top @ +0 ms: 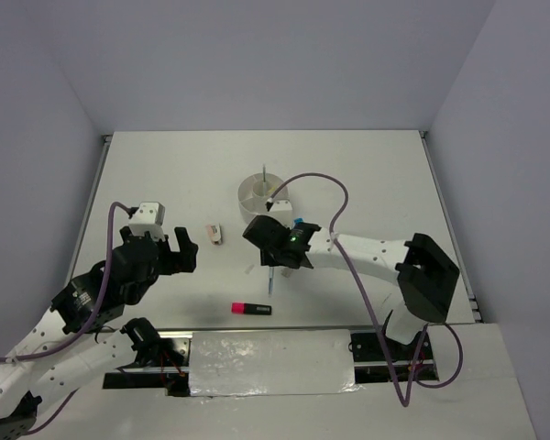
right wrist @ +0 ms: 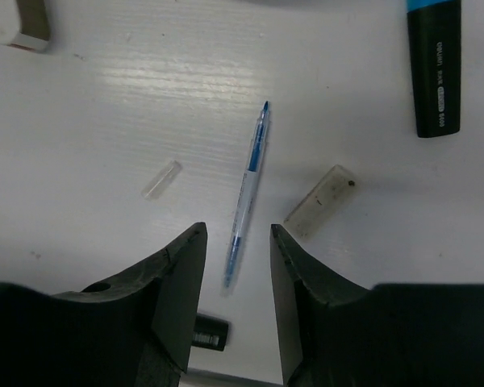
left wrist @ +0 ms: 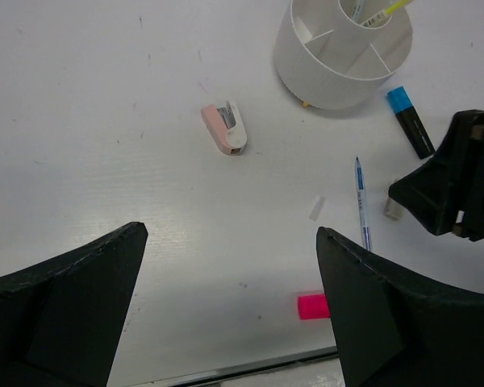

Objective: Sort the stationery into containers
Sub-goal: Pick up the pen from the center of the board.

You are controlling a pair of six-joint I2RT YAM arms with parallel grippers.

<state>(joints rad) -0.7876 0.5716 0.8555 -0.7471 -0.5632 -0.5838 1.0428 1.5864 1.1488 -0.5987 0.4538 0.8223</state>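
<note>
The right gripper (right wrist: 238, 278) is open: its 2 black fingers (right wrist: 173, 290) stand apart with a narrow gap. The lower end of a thin blue-and-clear pen (right wrist: 248, 189) lies in this gap on the white table (top: 367, 174). There is free space on both sides of the pen, so it is not clamped. Just left of the pen lies a small clear cap (right wrist: 161, 179), and just right of it a small pale block (right wrist: 319, 201), perhaps an eraser; both lie apart from the pen. Farther right, at the top edge of the right wrist view, lies the blue-and-black highlighter (right wrist: 436, 68). The left gripper (left wrist: 230, 266) is wide open and holds nothing. It hangs over the left part of the table, well apart from the other arm. The round white cup (left wrist: 343, 56) stands near the middle of the table, just beyond the right gripper, and thin walls divide it into compartments. A yellow stick (left wrist: 387, 10) and a second thin pen (left wrist: 356, 10) stand in its round middle compartment. Left of the cup and apart from it, a small pink-and-white piece (left wrist: 225, 129) lies flat. The pink-and-black highlighter (top: 252, 308) lies near the front edge of the table, between the 2 arms and outside the cup.
</note>
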